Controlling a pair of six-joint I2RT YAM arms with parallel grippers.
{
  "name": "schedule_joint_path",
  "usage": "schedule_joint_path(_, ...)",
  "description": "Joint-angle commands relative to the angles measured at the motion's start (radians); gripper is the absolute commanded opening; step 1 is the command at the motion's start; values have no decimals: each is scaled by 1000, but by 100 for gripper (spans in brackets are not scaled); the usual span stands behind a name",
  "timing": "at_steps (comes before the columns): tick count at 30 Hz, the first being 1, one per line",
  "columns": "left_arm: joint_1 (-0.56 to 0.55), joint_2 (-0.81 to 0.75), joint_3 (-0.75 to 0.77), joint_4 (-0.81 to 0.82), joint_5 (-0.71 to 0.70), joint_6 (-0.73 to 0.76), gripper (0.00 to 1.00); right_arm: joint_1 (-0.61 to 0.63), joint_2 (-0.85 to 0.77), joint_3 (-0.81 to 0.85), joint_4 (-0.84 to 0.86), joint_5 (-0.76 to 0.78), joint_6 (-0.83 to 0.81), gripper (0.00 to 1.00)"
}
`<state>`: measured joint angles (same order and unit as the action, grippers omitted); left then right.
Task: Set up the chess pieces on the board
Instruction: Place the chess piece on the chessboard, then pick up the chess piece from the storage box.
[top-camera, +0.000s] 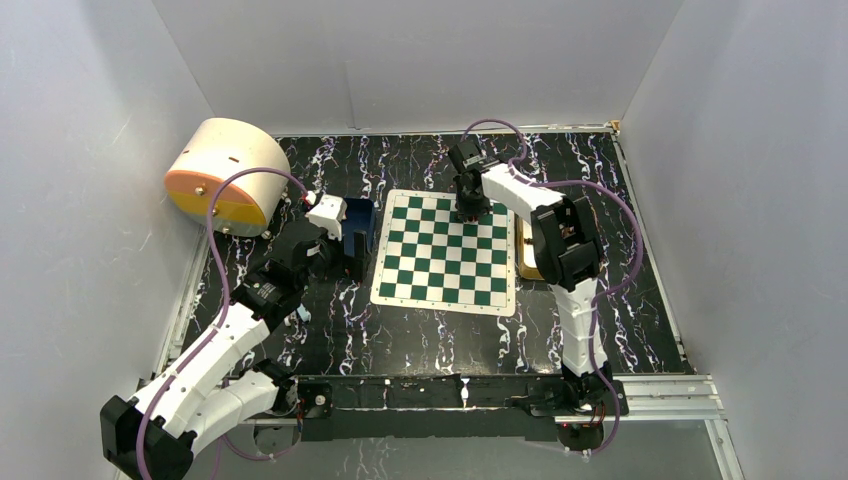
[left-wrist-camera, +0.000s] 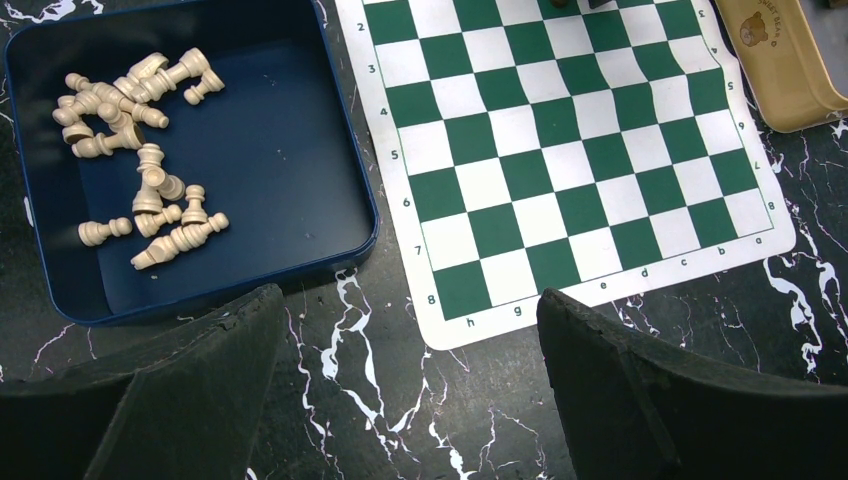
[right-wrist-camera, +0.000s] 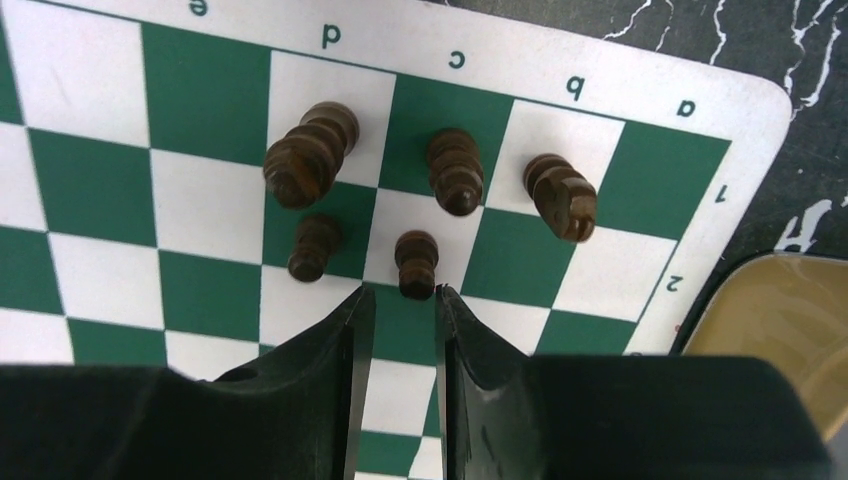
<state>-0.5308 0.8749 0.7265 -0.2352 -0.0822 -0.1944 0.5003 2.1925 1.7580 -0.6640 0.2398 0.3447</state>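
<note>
Top view: black marbled table (top-camera: 420, 340) across middle of frame; green-and-white board (top-camera: 440, 255) flat at centre. Round cream-and-orange drum (top-camera: 225, 175) at upper left, well apart from board. Blue tray (left-wrist-camera: 300, 150) just beside board's left edge, with a heap of cream pieces (left-wrist-camera: 150, 165) lying toppled in upper left of left wrist view. Gold tray (left-wrist-camera: 790, 70) touching or just beside board's right edge, can't tell which. Left gripper (left-wrist-camera: 408, 295) over bare table at bottom of left wrist view, between blue tray and board corner, jaws spread wide, nothing between them. Right gripper (right-wrist-camera: 400, 292) over board's upper right corner in top view, jaws only a narrow slit apart. Five dark chess pieces (right-wrist-camera: 455, 170) upright in that corner: tall ones on d1, c1, b1; small pawns on d2 and c2. c2 pawn (right-wrist-camera: 416, 262) right at mouth of the slit; can't tell if pinched or let go.
</note>
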Motion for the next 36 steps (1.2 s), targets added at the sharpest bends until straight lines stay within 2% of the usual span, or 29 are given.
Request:
schedule_joint_path(1,6,-14,-4,11,-1,1,94,-2,-134,14,-25,-31,-4,38)
schedule_joint_path(6,6,-14,-4,11,0,1,94,-8,-225,-31,-28,-34,-20,38)
schedule_joint_path(14,6,-14,-4,11,2,-1,94,-86,-362,-135,-29,14,-33,36)
schedule_joint_path(19,6,-14,-4,11,5,-2,94,-181,-434,-206,-19,68,-55,36)
schedule_joint_path(24,6,-13,-4,11,5,-1,94,-304,-485,-291,12,48,-66,36)
schedule_joint_path(30,6,-8,-4,10,7,-1,94,-419,-474,-359,52,36,-87,36)
schedule_joint_path(36,6,-10,-4,11,2,0,94,-464,-433,-381,83,-14,-90,37)
